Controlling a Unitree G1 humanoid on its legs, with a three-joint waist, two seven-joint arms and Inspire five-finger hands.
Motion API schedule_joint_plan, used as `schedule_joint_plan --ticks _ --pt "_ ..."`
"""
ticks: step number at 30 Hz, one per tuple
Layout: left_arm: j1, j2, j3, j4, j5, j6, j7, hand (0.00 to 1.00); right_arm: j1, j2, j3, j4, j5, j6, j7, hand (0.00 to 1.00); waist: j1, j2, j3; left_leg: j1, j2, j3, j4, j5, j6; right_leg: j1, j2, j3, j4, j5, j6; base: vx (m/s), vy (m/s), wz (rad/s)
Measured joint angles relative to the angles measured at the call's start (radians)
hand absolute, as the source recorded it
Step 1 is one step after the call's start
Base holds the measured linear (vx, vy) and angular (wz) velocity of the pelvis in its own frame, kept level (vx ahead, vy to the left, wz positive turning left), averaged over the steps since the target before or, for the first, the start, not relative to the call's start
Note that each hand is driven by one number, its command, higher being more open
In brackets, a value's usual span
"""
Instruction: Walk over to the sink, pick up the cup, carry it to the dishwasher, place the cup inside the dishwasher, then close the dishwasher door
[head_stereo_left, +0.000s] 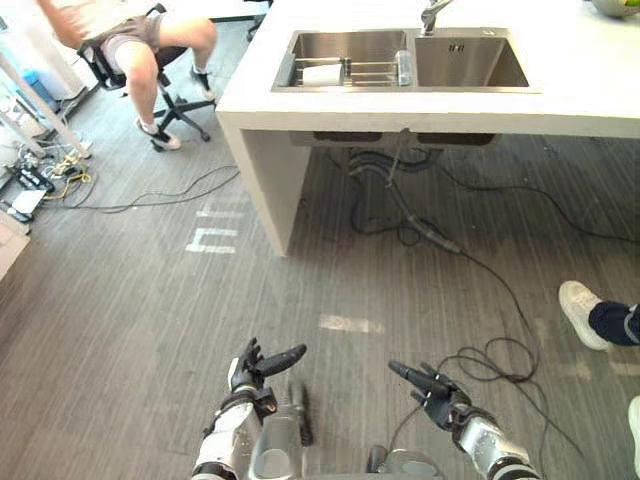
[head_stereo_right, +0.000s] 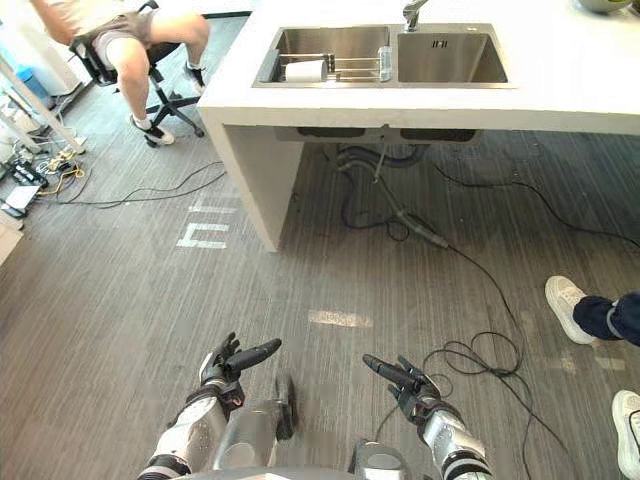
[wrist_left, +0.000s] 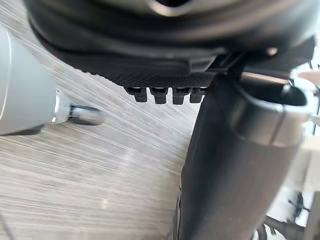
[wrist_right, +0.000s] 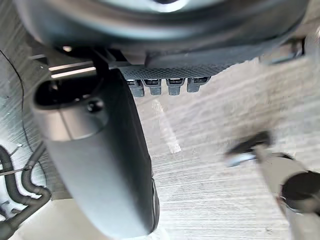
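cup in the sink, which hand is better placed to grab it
Left, narrowly. The cup lies in the left basin of the sink, more toward the left hand than the right hand. Both hands hang open and empty, far from it, so walking comes first.

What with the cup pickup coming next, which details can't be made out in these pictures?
White cup lying on the wire rack in the steel sink: too small in the eye views to tell handle or mouth direction.
Metal faucet: cut off by the eye views' top edge.
Person in a white shoe: cut off by the eye views' right edge.
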Motion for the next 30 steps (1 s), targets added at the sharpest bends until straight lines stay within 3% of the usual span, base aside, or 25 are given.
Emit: schedule_joint_plan --ticks 1,2,4,8,9,10,11,12,13,14,15,16,17,19,20,22,23,24,25,26,27,28,30 --pt "0.001 0.002 -0.007 0.002 0.0 0.0 -0.002 1.0 0.013 0.003 -0.004 0.013 0.0 0.0 0.005 1.0 -0.003 0.013 0.0 0.008 0.014 0.006 0.014 0.081 0.056 0.022 0.003 0.001 0.012 -0.024 0.01 0.42 0.315 0.01" --pt "0.004 0.005 -0.011 0.002 0.001 0.0 -0.005 1.0 0.041 0.013 -0.007 0.029 0.002 0.008 0.011 1.0 -0.002 -0.003 -0.002 0.016 0.008 0.032 0.043 0.15 0.11 0.038 -0.017 0.0 0.039 -0.065 0.028 0.33 0.257 0.08" --pt "-0.008 0.016 -0.008 0.002 0.001 -0.011 -0.006 1.0 0.065 0.026 -0.006 0.053 0.001 0.02 0.026 1.0 0.007 -0.047 0.002 0.0 -0.048 0.055 0.075 0.11 0.155 0.023 -0.079 0.006 0.067 -0.1 0.027 0.28 0.188 0.01" --pt "0.005 0.014 0.021 0.002 0.0 -0.062 0.031 1.0 0.052 0.011 -0.007 0.079 -0.013 0.054 0.027 1.0 0.021 -0.058 0.002 -0.048 -0.077 0.072 0.225 -0.018 0.167 0.008 -0.135 0.053 0.11 -0.101 0.036 0.31 0.209 -0.1" --pt "0.016 0.013 0.037 0.002 -0.004 -0.094 0.046 1.0 0.048 0.012 -0.011 0.097 -0.013 0.062 0.023 1.0 0.029 -0.071 -0.008 -0.045 -0.097 0.074 0.236 -0.045 0.174 -0.002 -0.158 0.068 0.149 -0.106 0.045 0.2 0.123 -0.06" --pt "0.028 0.012 0.047 0.001 -0.011 -0.124 0.054 1.0 0.048 0.021 -0.029 0.111 -0.013 0.063 0.02 1.0 0.035 -0.084 -0.025 -0.038 -0.119 0.077 0.215 -0.05 0.178 -0.037 -0.186 0.074 0.211 -0.111 0.053 0.31 0.171 -0.03" --pt "0.054 0.005 0.062 0.0 -0.017 -0.185 0.06 1.0 0.048 0.027 -0.051 0.114 -0.013 0.061 0.018 1.0 0.044 -0.103 -0.054 -0.018 -0.165 0.076 0.164 -0.049 0.178 -0.121 -0.231 0.099 0.359 -0.105 0.091 0.21 0.101 0.0" --pt "0.058 0.004 0.064 0.0 -0.017 -0.195 0.061 1.0 0.048 0.028 -0.057 0.114 -0.013 0.061 0.017 1.0 0.046 -0.107 -0.058 -0.015 -0.172 0.076 0.159 -0.05 0.178 -0.135 -0.24 0.105 0.39 -0.102 0.1 0.27 0.121 0.03" --pt "0.073 0.002 0.072 0.001 -0.003 -0.253 0.064 1.0 0.048 0.033 -0.07 0.108 -0.011 0.054 0.0 1.0 0.047 -0.119 -0.068 0.001 -0.192 0.08 0.155 -0.063 0.197 -0.194 -0.27 0.125 0.538 -0.074 0.168 0.32 0.125 0.13" --pt "0.087 0.001 0.077 -0.001 0.045 -0.334 0.086 1.0 0.045 0.041 -0.087 0.096 -0.006 0.04 -0.024 1.0 0.051 -0.142 -0.077 0.033 -0.218 0.077 0.148 -0.087 0.208 -0.282 -0.314 0.141 0.722 0.03 0.226 0.32 0.105 0.17" --pt "0.095 -0.001 0.077 -0.012 0.069 -0.359 0.104 1.0 0.044 0.041 -0.088 0.093 0.001 0.034 -0.034 1.0 0.051 -0.145 -0.077 0.057 -0.225 0.074 0.135 -0.092 0.211 -0.306 -0.329 0.135 0.787 0.084 0.206 0.27 0.073 0.12" --pt "0.107 -0.003 0.078 -0.036 0.09 -0.38 0.126 1.0 0.044 0.04 -0.092 0.09 0.008 0.028 -0.041 1.0 0.051 -0.145 -0.077 0.083 -0.228 0.071 0.122 -0.097 0.212 -0.33 -0.347 0.123 0.853 0.1 0.183 0.25 0.046 -0.02" --pt "0.157 -0.018 0.093 -0.158 0.131 -0.443 0.178 1.0 0.044 0.034 -0.127 0.083 0.018 0.011 -0.047 1.0 0.047 -0.135 -0.072 0.162 -0.225 0.059 0.08 -0.108 0.202 -0.402 -0.388 0.037 0.991 0.049 0.091 0.24 0.038 -0.04" --pt "0.178 -0.035 0.117 -0.256 0.158 -0.493 0.201 1.0 0.045 0.034 -0.144 0.082 0.027 0.004 -0.049 1.0 0.042 -0.131 -0.073 0.203 -0.213 0.051 0.05 -0.11 0.192 -0.443 -0.404 -0.042 0.99 0.007 0.035 0.23 -0.013 0.04" --pt "0.175 -0.04 0.14 -0.404 0.182 -0.553 0.219 1.0 0.046 0.025 -0.155 0.084 0.031 -0.003 -0.063 1.0 0.035 -0.121 -0.072 0.232 -0.177 0.027 0.037 -0.115 0.159 -0.494 -0.392 -0.136 0.846 -0.033 0.016 0.22 -0.078 0.2" --pt "0.158 -0.034 0.154 -0.487 0.199 -0.579 0.222 1.0 0.05 0.029 -0.186 0.085 0.032 -0.008 -0.063 1.0 0.025 -0.106 -0.065 0.239 -0.147 0.002 0.052 -0.127 0.132 -0.505 -0.351 -0.142 0.674 -0.032 0.027 0.23 -0.147 0.36" --pt "0.142 -0.023 0.161 -0.548 0.199 -0.589 0.224 1.0 0.057 0.034 -0.212 0.086 0.032 -0.009 -0.061 1.0 0.018 -0.098 -0.062 0.24 -0.129 -0.019 0.068 -0.139 0.114 -0.495 -0.315 -0.123 0.531 -0.017 0.048 0.25 -0.219 0.65" --pt "0.117 -0.002 0.166 -0.623 0.199 -0.596 0.226 1.0 0.073 0.042 -0.234 0.089 0.033 -0.008 -0.057 1.0 0.016 -0.101 -0.064 0.247 -0.123 -0.05 0.09 -0.153 0.094 -0.475 -0.298 -0.108 0.388 0.035 0.063 0.29 -0.281 0.86" --pt "0.099 0.02 0.17 -0.684 0.198 -0.597 0.224 1.0 0.089 0.051 -0.245 0.105 0.034 -0.006 -0.055 1.0 0.014 -0.119 -0.074 0.262 -0.134 -0.082 0.097 -0.171 0.071 -0.44 -0.29 -0.107 0.268 0.177 0.068 0.31 -0.321 0.78" --pt "0.093 0.034 0.177 -0.714 0.198 -0.6 0.223 1.0 0.096 0.057 -0.249 0.117 0.031 0.0 -0.052 1.0 0.013 -0.136 -0.085 0.267 -0.144 -0.099 0.099 -0.18 0.061 -0.425 -0.288 -0.113 0.222 0.21 0.076 0.34 -0.352 0.63" --pt "0.096 0.013 0.178 -0.755 0.195 -0.605 0.225 1.0 0.1 0.044 -0.266 0.153 0.025 0.017 -0.043 1.0 0.015 -0.072 -0.101 0.263 -0.099 -0.122 0.105 -0.193 0.039 -0.39 -0.241 -0.147 0.186 0.206 0.068 0.41 -0.363 0.29" --pt "0.099 -0.001 0.179 -0.813 0.195 -0.607 0.225 1.0 0.107 0.034 -0.288 0.191 -0.002 0.033 -0.033 1.0 0.027 -0.027 -0.12 0.254 -0.057 -0.132 0.099 -0.198 0.025 -0.377 -0.189 -0.165 0.13 0.21 0.061 0.4 -0.331 0.11" --pt "0.077 0.002 0.178 -0.881 0.196 -0.605 0.224 1.0 0.109 0.037 -0.313 0.223 -0.031 0.045 -0.032 1.0 0.027 0.003 -0.129 0.271 -0.012 -0.135 0.068 -0.191 0.008 -0.358 -0.132 -0.171 0.081 0.21 0.037 0.32 -0.253 -0.2"
